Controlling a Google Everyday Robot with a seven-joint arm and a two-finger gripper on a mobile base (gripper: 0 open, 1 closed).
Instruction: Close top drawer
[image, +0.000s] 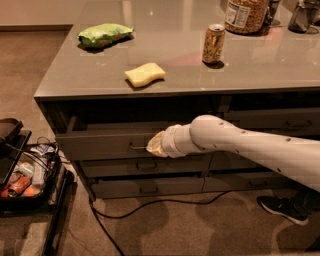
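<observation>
The top drawer (97, 145) is seen just under the grey countertop (260, 70), on the left side of the cabinet. It is wide, shallow and dark grey, and its flat front is pulled out a little from the cabinet face. A small silver pull (136, 147) is fixed at its middle. The gripper (154, 145) is placed against this pull; whether it is open or closed cannot be told. 2 slimmer drawers (115, 166) are seen below.

Top drawer (100, 146) ajar — tool (151, 146) at pull
</observation>
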